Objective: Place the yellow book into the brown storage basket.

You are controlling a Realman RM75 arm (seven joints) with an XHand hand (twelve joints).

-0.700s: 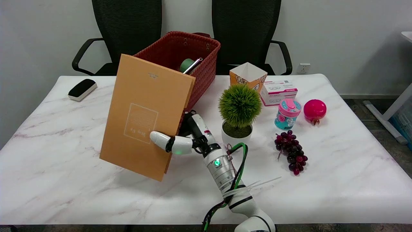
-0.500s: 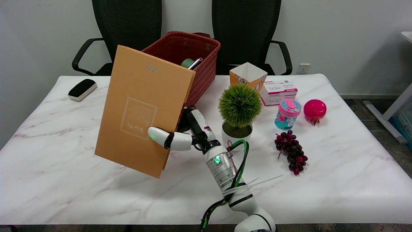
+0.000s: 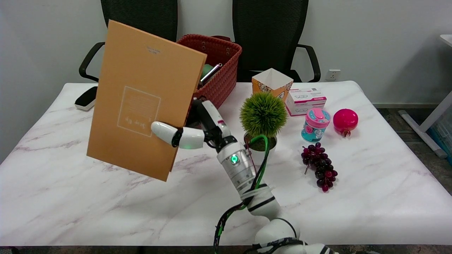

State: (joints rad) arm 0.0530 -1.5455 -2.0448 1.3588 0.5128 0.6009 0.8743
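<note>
The yellow-orange book [image 3: 141, 95] is held up in the air, nearly upright, its cover facing the camera. My right hand [image 3: 192, 132] grips its right edge, thumb across the cover and the other fingers behind it. The brown woven storage basket [image 3: 226, 70] stands behind the book at the back of the table; the book hides the basket's left half. A green object and a metal rod [image 3: 210, 73] show inside the basket.
A potted green ball plant [image 3: 263, 118] stands just right of my arm. Further right are a paper box [image 3: 272, 83], a tissue pack [image 3: 305, 100], a pink-lidded jar [image 3: 315, 125], a pink ball [image 3: 345, 120] and grapes [image 3: 319, 165]. An eraser [image 3: 84, 98] lies at left.
My right hand has lifted the book higher and to the left; its top edge now stands above the basket's rim. The arm has risen with it.
</note>
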